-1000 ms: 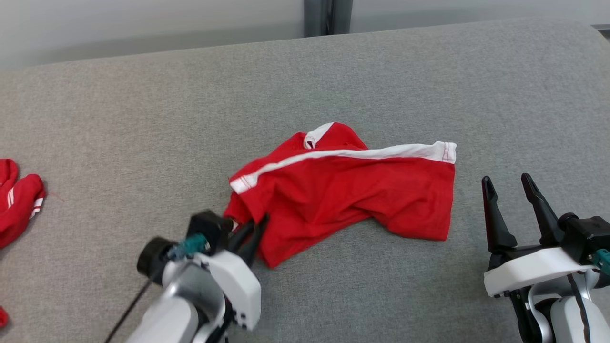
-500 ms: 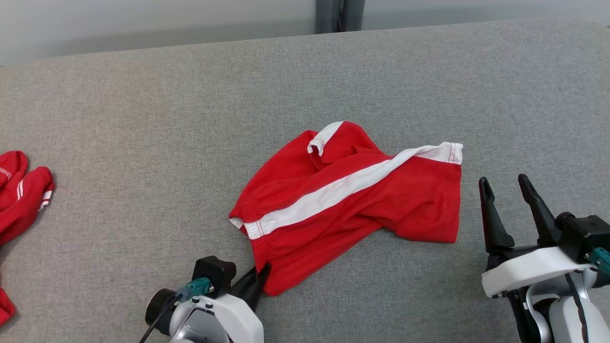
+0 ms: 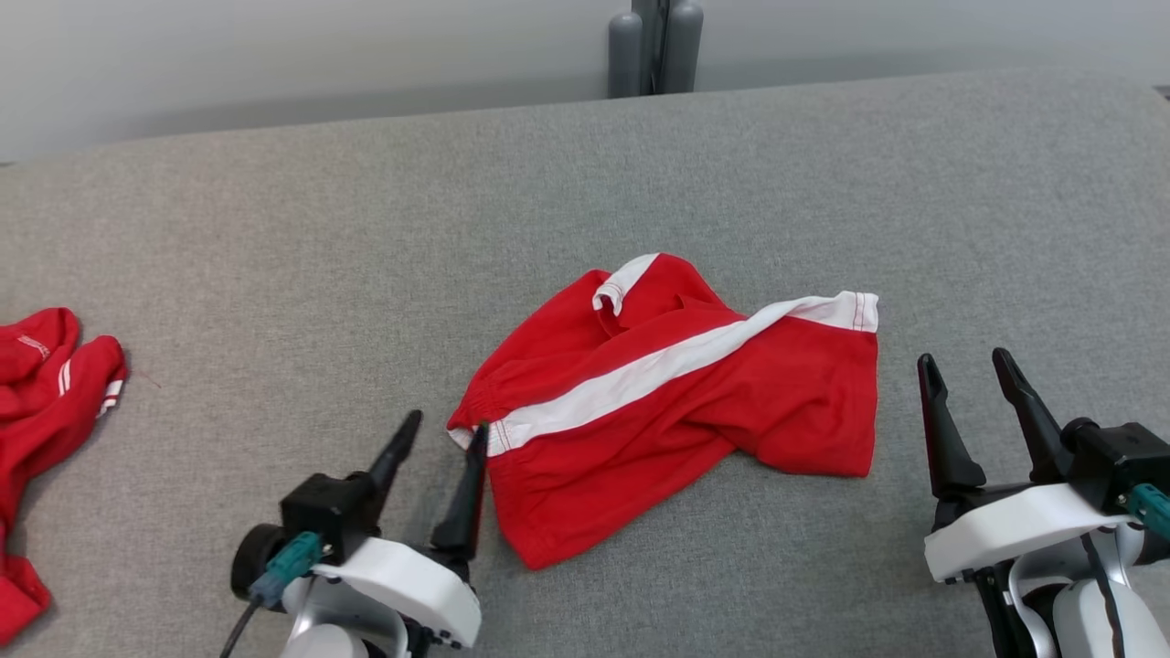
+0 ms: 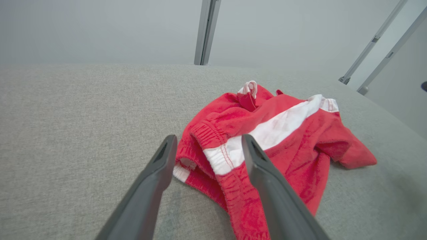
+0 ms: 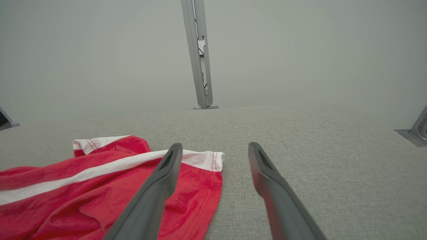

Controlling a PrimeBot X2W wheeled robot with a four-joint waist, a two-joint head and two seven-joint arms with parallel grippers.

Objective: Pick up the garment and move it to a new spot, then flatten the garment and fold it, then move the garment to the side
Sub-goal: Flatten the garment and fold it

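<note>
Left tool point(image 3: 448, 422) spread apart at waistband corner of red shorts point(image 3: 676, 402); right tool point(image 3: 962, 356) also apart, just off the leg hem. Shorts lie rumpled, middle of tabletop point(image 3: 274, 256). To flatten: pinch both corners, pull apart low, even tension.

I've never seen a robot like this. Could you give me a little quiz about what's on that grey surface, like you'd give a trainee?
1. True or false: the left gripper is clamped shut on the red shorts.
2. The stripe across the shorts is: A) white, B) blue, C) black.
3. In the head view, what lies at the far left of the grey surface?

Key:
1. False: its jaws stand open at the waistband end.
2. A.
3. Another red garment with thin white stripes.
</note>
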